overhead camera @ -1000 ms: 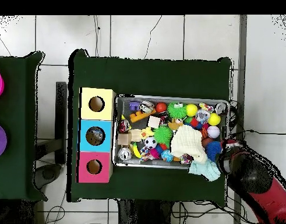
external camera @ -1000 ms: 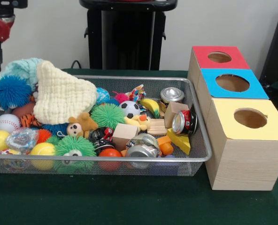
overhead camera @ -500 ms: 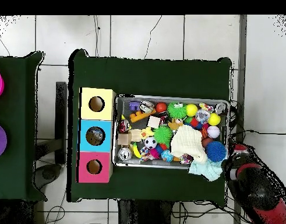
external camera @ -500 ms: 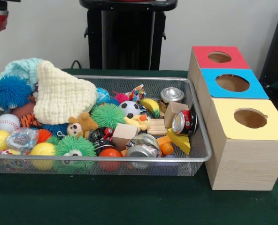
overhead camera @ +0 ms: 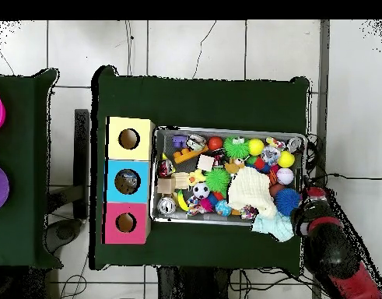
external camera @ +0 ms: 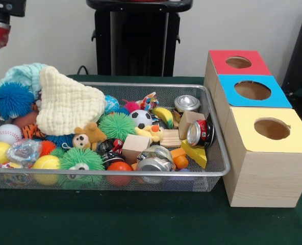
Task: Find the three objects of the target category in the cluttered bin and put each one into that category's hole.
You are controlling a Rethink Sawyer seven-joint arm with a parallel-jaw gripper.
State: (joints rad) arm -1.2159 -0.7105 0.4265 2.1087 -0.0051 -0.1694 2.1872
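While the green cloth of the table (external camera: pixel 141 224) fills the nearest ground in the front view, a wire mesh bin (external camera: pixel 215 153) sits on it, crammed with toys, and just beside the bin's right end stands a row of three wooden boxes. Closest of these is the yellow-topped box (external camera: pixel 268 153), then the blue-topped box (external camera: pixel 253 91), then the red-topped box (external camera: pixel 237 62) farthest back; each has one round hole in its top, and the three touch one another in a line. Along the bin's near wall lie a fuzzy green ball (external camera: pixel 81 161), a yellow ball (external camera: pixel 47 164), an orange ball (external camera: pixel 120 167), a crushed silver can (external camera: pixel 153 158) and a yellow cheese-shaped wedge (external camera: pixel 194 153). Behind them come a plain wooden cube (external camera: pixel 135 145), a small brown monkey toy (external camera: pixel 87 137), a baseball (external camera: pixel 8 133) at the left end, a second spiky green ball (external camera: pixel 117 126), a little soccer ball (external camera: pixel 141 119) and a red soda can (external camera: pixel 201 132) lying on its side. Farther in, a toy banana (external camera: pixel 164 116) rests near an upright silver can (external camera: pixel 186 103), and a cream knitted cloth (external camera: pixel 67 104) is heaped over the left part of the pile, with a spiky blue ball (external camera: pixel 13 99) and a pale teal cloth (external camera: pixel 23 74) beside it. The red and black gripper (overhead camera: pixel 309 209) hangs just outside the bin's end nearest the blue ball, clear of the contents; whether it is parted or closed I cannot tell.
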